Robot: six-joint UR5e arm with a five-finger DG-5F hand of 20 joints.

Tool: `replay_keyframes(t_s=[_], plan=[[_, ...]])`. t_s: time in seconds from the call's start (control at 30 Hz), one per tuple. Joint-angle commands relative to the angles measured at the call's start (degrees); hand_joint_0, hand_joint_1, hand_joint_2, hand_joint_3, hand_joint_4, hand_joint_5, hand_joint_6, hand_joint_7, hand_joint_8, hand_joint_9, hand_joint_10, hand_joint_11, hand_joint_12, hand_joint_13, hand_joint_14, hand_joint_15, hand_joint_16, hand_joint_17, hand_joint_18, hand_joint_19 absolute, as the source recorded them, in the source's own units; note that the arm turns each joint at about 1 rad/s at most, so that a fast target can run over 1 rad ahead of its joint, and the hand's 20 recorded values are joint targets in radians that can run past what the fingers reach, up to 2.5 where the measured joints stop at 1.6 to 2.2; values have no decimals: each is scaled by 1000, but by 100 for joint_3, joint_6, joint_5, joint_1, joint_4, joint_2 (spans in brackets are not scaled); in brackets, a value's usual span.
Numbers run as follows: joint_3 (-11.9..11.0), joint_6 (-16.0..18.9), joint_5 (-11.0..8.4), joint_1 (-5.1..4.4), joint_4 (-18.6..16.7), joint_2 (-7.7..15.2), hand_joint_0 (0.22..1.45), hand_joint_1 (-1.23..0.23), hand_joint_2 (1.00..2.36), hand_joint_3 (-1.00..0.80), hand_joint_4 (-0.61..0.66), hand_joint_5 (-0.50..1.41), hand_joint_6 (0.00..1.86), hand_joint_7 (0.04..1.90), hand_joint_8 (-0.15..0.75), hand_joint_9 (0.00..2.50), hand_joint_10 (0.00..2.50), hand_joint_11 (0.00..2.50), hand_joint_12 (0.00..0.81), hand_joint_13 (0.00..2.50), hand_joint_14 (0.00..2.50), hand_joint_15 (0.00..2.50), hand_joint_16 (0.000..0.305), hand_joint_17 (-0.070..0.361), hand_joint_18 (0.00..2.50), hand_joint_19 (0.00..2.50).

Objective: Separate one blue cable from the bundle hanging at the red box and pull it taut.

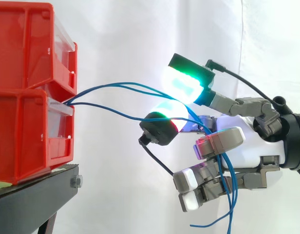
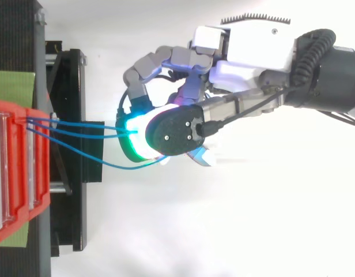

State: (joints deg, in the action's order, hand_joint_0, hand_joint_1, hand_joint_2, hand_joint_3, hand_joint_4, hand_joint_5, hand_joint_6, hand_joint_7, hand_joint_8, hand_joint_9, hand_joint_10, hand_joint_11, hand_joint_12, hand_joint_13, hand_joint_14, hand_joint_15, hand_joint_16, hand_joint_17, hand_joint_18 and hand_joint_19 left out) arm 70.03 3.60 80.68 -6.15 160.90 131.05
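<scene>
At the red bins (image 1: 23, 141), blue cables (image 2: 79, 123) feed the hand (image 1: 252, 131)

Leaving the bins toward 3 o'clock, the cables arc slack into curled fingers (image 1: 181, 83) that appear to close around several strands. Loose ends dangle at 6 o'clock. A pull now would likely drag the whole bundle, or let the strands slip free.

Both views are brightly lit. The white curtain (image 1: 121, 44) is washed almost blank left of the hand (image 1: 257, 141), the blue cables (image 1: 111, 87) outlined darkly against it. Green and cyan glow is thrown by its fingers (image 1: 181, 85); shade is kept on the black stand (image 1: 33, 195) lower left of the hand.
</scene>
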Motion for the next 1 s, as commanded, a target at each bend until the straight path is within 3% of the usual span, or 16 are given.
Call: replay_keyframes(t_s=[0.0, 0.27, 0.37, 0.4, 0.57, 0.77, 0.87, 0.97], plan=[[-7, -9, 0, 0, -6, 0, 585, -705, 1010, -346, -101, -92, 842, 1257, 238, 1455, 24, 1103, 331, 967, 25, 764, 41, 92, 657, 736], [-7, -9, 0, 0, -6, 0, 620, -823, 1012, -322, -9, -134, 903, 1164, 271, 1356, 21, 1171, 342, 935, 25, 763, 42, 95, 652, 713], [2, -18, 0, 0, -6, 0, 634, -827, 1004, -435, 6, -136, 910, 1118, 273, 1351, 20, 1167, 341, 935, 25, 761, 42, 95, 650, 714], [2, -18, 0, 0, -6, 0, 600, -792, 1000, -500, 8, -134, 910, 1105, 285, 1358, 21, 1165, 342, 938, 25, 767, 42, 95, 659, 710], [2, -18, -9, -18, -6, 0, 505, -670, 1000, -500, 32, -118, 899, 1111, 316, 1430, 18, 1183, 367, 973, 24, 745, 47, 105, 705, 696], [2, -18, -61, -44, -6, 9, 464, -584, 1000, -500, 41, -111, 888, 1095, 337, 1454, 17, 1171, 388, 996, 22, 735, 51, 114, 738, 686], [2, -18, -61, -53, -6, 9, 486, -558, 1000, -500, 38, -112, 885, 1099, 329, 1452, 19, 1174, 379, 988, 23, 740, 49, 111, 724, 686], [2, -18, -61, -53, 2, 9, 594, -543, 1000, -500, 20, -112, 884, 1177, 299, 1457, 21, 1223, 354, 967, 24, 761, 43, 97, 679, 721]])
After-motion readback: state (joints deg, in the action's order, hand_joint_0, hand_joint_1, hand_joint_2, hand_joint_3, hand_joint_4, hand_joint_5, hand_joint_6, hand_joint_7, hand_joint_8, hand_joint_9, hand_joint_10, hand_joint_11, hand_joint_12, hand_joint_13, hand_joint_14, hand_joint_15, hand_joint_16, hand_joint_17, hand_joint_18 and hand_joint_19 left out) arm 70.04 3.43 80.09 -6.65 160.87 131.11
